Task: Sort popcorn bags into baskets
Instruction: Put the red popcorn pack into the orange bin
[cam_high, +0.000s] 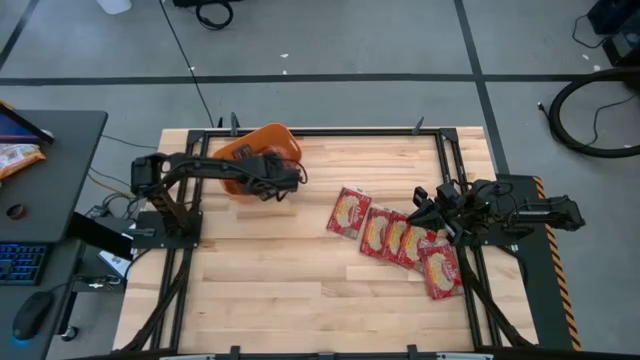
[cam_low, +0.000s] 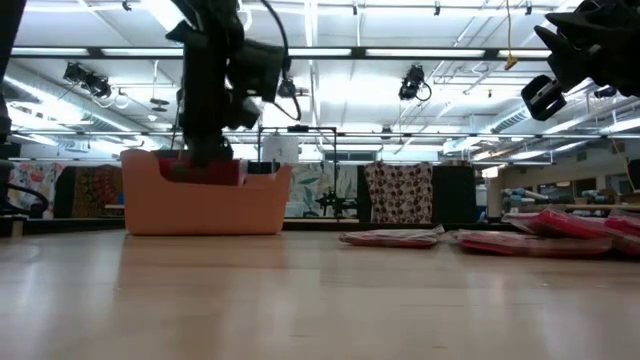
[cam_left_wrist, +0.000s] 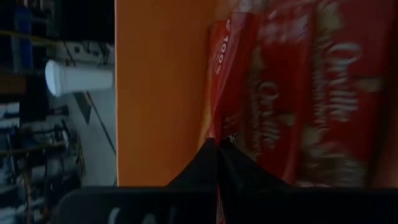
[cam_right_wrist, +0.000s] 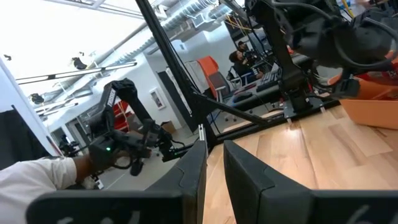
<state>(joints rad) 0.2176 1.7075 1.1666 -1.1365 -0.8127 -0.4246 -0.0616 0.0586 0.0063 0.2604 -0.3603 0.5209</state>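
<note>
Left gripper (cam_left_wrist: 217, 146) pinches a bag (cam_left_wrist: 292, 93) edge inside the basket (cam_high: 262, 150); right gripper (cam_right_wrist: 214, 158) narrow, empty. I judge bags light, floppy, slick: I grip edges

The orange basket (cam_high: 262, 150) sits near the desk's far left corner, a rectangular tub with rounded corners and a rolled rim; in the low view its pale orange wall (cam_low: 205, 205) stands upright, with red showing just above the rim. Inside it, a glossy red popcorn bag (cam_left_wrist: 292, 93) lies against the orange wall. The other popcorn bags (cam_high: 397, 238), flat red packets with cream-yellow ovals, lie on the desk's right side in an overlapping diagonal row, one (cam_high: 348, 212) at its left end.
</note>
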